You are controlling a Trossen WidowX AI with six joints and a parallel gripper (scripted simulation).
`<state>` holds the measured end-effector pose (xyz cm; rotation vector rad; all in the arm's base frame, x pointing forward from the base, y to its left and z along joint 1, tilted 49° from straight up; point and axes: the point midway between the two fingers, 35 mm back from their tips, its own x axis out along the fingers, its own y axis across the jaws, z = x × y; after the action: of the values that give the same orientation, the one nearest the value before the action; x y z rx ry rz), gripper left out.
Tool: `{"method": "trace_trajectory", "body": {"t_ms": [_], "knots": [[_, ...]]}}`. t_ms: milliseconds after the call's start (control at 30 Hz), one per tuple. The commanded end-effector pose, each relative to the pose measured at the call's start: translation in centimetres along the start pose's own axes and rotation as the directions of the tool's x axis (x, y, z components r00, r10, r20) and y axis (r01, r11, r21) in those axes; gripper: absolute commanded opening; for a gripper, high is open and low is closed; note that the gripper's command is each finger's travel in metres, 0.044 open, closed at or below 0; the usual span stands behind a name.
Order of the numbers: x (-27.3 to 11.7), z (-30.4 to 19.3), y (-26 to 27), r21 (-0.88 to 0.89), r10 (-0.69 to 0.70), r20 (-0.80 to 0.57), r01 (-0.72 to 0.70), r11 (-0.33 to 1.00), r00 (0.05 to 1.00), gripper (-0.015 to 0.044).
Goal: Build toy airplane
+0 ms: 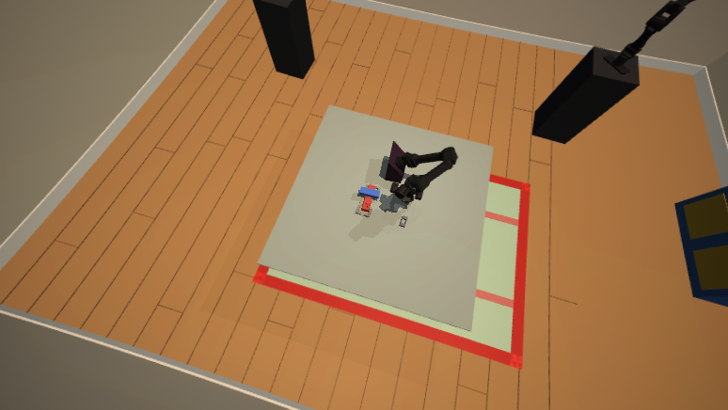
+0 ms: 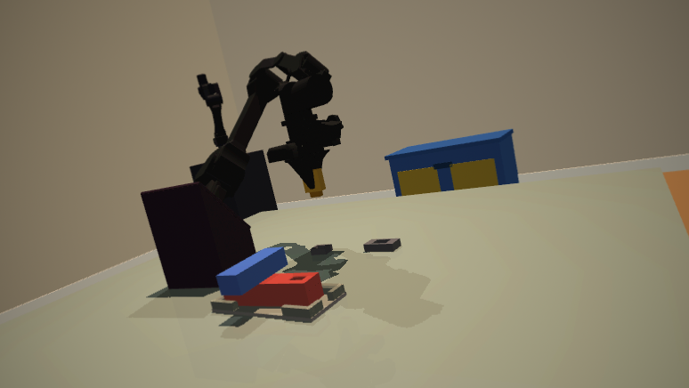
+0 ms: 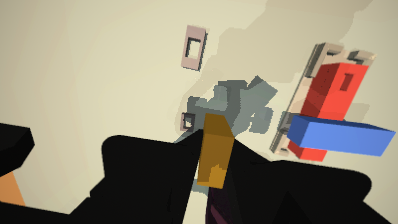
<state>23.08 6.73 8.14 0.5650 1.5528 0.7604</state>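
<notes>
– Hidden from above, plain from the side and wrist: yellow tail fin (image 2: 314, 181) (image 3: 216, 152), and small dark holder (image 2: 321, 249) (image 3: 183, 122) below.
– And underfoot?
– Pale table (image 1: 407, 279) (image 2: 482, 288) (image 3: 75, 75), wooden floor (image 1: 152, 178) (image 2: 679, 188) (image 3: 11, 190) around, blue cabinet (image 1: 705, 242) (image 2: 450, 144) beyond.
– Red fuselage (image 1: 366, 204) (image 2: 284, 294) (image 3: 327, 95)?
– In the cradle (image 1: 358, 211) (image 2: 303, 311) (image 3: 315, 60), blue wing (image 1: 369, 192) (image 2: 253, 272) (image 3: 340, 136) across the top, tail slot unfilled.
– And the pincer (image 1: 404, 192) (image 2: 314, 182) (image 3: 211, 135)?
– Barely open, clamped on the yellow tail fin, tab down, high over the table, well apart from the fuselage!
</notes>
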Motion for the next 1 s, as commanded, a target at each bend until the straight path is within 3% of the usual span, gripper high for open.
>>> {"method": "trace_trajectory", "body": {"t_ms": [0,967], "knots": [[0.0,1.0,-1.0,-0.007,-0.006,0.001,0.006,1.0,1.0,0.0],[0.9,5.2,-8.1,-0.013,-0.01,0.003,0.01,1.0,1.0,0.0]]}}
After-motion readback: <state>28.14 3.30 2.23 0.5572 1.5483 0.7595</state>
